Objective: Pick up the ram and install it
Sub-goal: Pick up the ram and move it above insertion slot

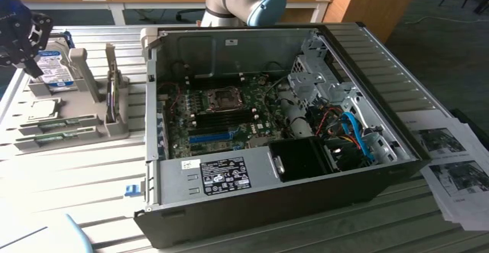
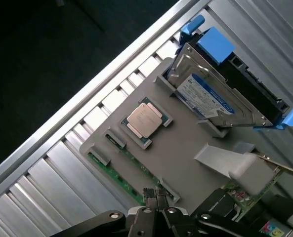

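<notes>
The ram shows as thin green sticks (image 1: pixel 55 126) lying in slots at the near end of a grey holder (image 1: pixel 77 121) on the exterior view's left. In the wrist view one ram stick (image 2: pixel 114 173) runs along the holder's edge. My gripper (image 1: pixel 34 68) hangs high above that holder, its fingertips in line with the ends of the ram sticks. Its fingers (image 2: pixel 148 196) stand pressed together with nothing between them. The open computer case (image 1: pixel 252 207) lies in the middle, with its motherboard (image 1: pixel 221 115) and dark memory slots exposed.
The holder also carries a processor chip (image 2: pixel 145 121), the silver drive with a blue-white label (image 2: pixel 205 94) and an upright card (image 1: pixel 113 98). A blue slot (image 1: pixel 210 137) sits on the motherboard. Printed sheets (image 1: pixel 454 167) lie on the exterior view's right. The arm's base (image 1: pixel 244 1) stands behind the case.
</notes>
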`<action>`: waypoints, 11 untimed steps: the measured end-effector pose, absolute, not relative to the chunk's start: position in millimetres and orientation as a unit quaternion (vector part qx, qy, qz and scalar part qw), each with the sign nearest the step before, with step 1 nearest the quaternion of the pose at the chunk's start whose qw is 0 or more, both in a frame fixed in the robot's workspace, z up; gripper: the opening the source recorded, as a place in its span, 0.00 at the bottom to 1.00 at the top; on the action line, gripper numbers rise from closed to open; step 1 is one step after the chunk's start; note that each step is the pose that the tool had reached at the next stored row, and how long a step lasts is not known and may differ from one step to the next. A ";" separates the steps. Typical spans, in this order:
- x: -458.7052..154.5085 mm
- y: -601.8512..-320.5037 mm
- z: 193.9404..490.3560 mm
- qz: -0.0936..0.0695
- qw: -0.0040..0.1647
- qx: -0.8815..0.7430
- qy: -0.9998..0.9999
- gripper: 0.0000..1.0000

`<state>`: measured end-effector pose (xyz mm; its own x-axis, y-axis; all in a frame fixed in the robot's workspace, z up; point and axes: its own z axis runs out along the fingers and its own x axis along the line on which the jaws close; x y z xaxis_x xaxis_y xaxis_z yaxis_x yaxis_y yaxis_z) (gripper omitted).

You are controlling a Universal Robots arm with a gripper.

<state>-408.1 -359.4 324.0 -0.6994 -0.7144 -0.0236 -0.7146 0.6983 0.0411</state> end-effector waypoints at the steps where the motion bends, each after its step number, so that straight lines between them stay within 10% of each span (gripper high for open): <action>1: -408.1 -359.4 324.0 0.024 0.003 -0.395 0.918 0.09; 11: -408.1 -359.4 324.0 0.024 0.001 -0.466 0.884 0.09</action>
